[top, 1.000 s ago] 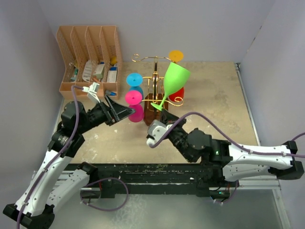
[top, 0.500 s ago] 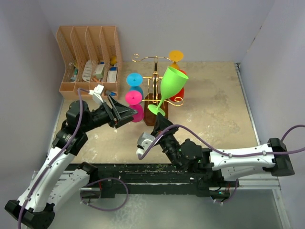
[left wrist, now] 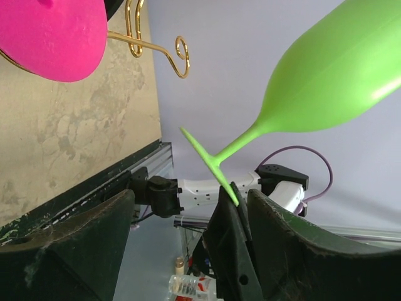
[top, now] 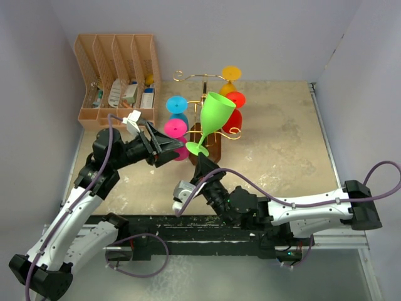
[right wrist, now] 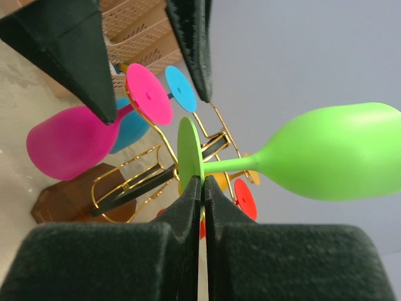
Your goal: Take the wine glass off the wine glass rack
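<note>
Green glass: the lime-green plastic wine glass (top: 214,116) hangs tilted in the air over the near-left side of the rack, bowl up and away, foot down toward the arms; only your right gripper touches it
Right gripper: your right gripper (right wrist: 202,183) is closed on the flat green foot, its fingertips pinching the disc edge-on at the rim; the stem runs off to the right in its wrist view
Left gripper: your left gripper (left wrist: 188,200) is spread wide and holds nothing; in its own wrist view the green foot and the right fingertips sit in the gap between its fingers, touching neither
Rack: the gold wire wine glass rack (top: 202,94) on its dark brown hexagonal wooden base stands on the beige worktop (top: 282,144); the pink wine glass (top: 177,133), blue wine glass (top: 177,105), red wine glass (top: 233,110) and orange wine glass (top: 231,74) hang on it
What has changed: over the last second the green glass has travelled from the right side of the rack toward the near-left; the right arm has drawn back and swung left; the left gripper has closed in on the foot; more of the red glass now shows behind the green bowl
Meaning for the task: the glass looks free of the scroll-ended arms, so the lift-off seems done; what remains, as I judge it, is a hand-over to the left gripper or a set-down away from the rack
Watch: the pinch on the foot's rim is thin and the bowl is the heavy end, so the glass may pivot; the pink glass sits just beside your left gripper
</note>
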You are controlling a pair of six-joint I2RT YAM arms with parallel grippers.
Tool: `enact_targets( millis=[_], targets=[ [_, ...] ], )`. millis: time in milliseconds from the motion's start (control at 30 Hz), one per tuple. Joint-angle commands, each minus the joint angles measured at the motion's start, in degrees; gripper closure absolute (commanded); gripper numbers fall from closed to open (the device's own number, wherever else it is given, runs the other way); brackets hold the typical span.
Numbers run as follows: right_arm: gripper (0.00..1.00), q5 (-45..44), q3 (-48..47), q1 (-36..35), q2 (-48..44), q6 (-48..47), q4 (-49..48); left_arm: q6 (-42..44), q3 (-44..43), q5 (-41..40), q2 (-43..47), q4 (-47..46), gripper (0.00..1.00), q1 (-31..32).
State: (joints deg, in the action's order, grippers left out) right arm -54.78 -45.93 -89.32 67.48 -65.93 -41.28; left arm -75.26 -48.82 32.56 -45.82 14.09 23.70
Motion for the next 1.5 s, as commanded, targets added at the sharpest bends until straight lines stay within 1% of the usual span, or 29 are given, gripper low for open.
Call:
enact_targets(
  millis=[0, 367, 433, 533, 667, 733, 833, 1000, 1100, 1133, 1233, 1333, 1400, 1467],
  targets=[
    [1.0, 1.02, -2.2, -0.46, 0.43, 1.36, -3.33, -2.23, 0.04, 0.42, 0.85, -3.36, 0.24, 0.2],
    [1.0, 1.73, -2.82, -1.36, 3.49, 1.37, -3.85, -3.26, 0.48, 1.03, 0.06, -4.29, 0.29, 0.25],
    [1.0, 1.91, -3.08, -1.38, 4.06, 1.43, -4.48, -3.44, 0.48, 1.17, -0.1, -4.33, 0.32, 0.21],
    [1.0, 2.09, -3.49, -1.47, 5.08, 1.59, -4.85, -3.89, 0.73, 1.74, -0.37, -4.62, 0.38, 0.2],
    [1.0, 2.05, -3.87, -1.57, 6.27, 1.4, -5.62, -3.98, 1.16, 2.31, -0.24, -4.68, 0.44, 0.2],
    [1.0, 2.05, -3.99, -1.68, 6.62, 1.22, -5.97, -4.0, 1.49, 2.37, -0.15, -4.68, 0.49, 0.21],
    [1.0, 2.05, -4.33, -1.86, 7.08, 1.07, -6.23, -4.69, 2.36, 2.95, -0.13, -5.64, 0.6, 0.25],
    [1.0, 1.73, -4.52, -2.15, 7.25, 1.16, -6.36, -6.72, 4.56, 4.06, -0.23, -9.56, 0.88, 0.22],
    [1.0, 1.25, -4.72, -2.63, 6.7, 2.41, -4.88, -7.41, 5.61, 4.22, -0.14, -11.1, 0.98, 0.21],
    [1.0, 1.07, -4.88, -2.76, 6.44, 3.25, -3.8, -7.7, 5.94, 4.32, -0.08, -11.88, 1.0, 0.2],
    [1.0, 0.29, -5.33, -3.49, 5.35, 5.66, -0.71, -8.41, 7.23, 4.43, -0.15, -13.89, 1.0, 0.21],
    [1.0, -1.24, -6.5, -4.07, 4.05, 8.99, 4.02, -8.86, 8.31, 4.12, -0.14, -15.22, 1.0, 0.24],
    [0.99, -3.11, -8.39, -4.81, 3.53, 12.41, 9.15, -9.18, 9.18, 3.88, -0.13, -16.07, 1.0, 0.23],
    [0.85, -4.09, -10.92, -5.53, 3.0, 16.99, 15.99, -9.22, 9.85, 3.82, -0.4, -17.18, 1.0, 0.2]
  ],
)
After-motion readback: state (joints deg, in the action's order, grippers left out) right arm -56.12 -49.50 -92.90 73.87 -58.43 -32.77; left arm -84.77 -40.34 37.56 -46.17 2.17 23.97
